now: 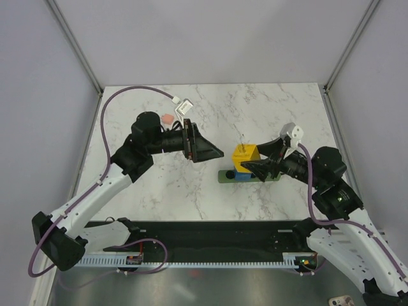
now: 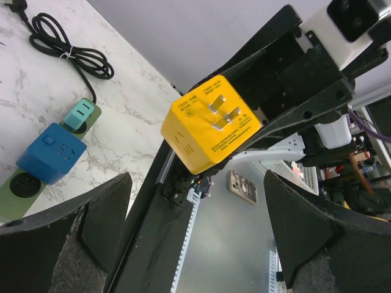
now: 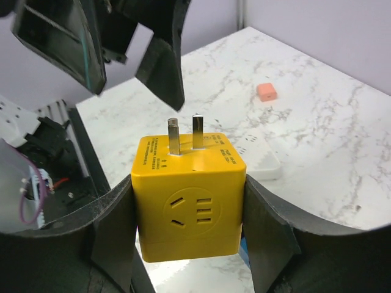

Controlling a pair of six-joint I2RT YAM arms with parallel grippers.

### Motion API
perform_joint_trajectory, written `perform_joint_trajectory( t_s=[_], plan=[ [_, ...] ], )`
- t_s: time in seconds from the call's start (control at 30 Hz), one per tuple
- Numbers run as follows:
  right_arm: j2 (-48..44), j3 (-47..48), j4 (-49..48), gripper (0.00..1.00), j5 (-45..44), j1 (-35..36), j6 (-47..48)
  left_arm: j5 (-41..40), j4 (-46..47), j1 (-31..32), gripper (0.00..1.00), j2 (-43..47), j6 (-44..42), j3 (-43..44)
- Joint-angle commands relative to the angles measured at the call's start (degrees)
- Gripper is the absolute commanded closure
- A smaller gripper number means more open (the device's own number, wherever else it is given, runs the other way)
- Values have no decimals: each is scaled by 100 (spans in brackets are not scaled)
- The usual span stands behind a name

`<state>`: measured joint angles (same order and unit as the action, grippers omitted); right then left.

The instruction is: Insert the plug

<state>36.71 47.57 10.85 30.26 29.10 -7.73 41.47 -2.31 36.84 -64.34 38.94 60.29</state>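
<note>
The table is white marble threaded with grey veins. The plug is bright blue, the power strip a dull olive green, the small adapter teal. The yellow block is a strong, even yellow with fine dark lettering and silvery prongs. The pink block is salmon pink, the cord black, the cables purple.

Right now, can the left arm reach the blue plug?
Probably, with care: the left gripper is open, the blue plug shows uncovered, but the right gripper holds a yellow block close by.
</note>
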Motion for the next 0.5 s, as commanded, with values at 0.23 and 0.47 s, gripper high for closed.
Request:
perform_joint_trajectory(
  t_s=[0.23,0.47],
  plan=[
    [345,138,31,100,-1004,535,1264,-588,-1211,60,4,-457,-61,932],
    [951,332,-135,100,-1497,1192,1563,-475,-1430,60,3,-676,-395,1098]
  ],
)
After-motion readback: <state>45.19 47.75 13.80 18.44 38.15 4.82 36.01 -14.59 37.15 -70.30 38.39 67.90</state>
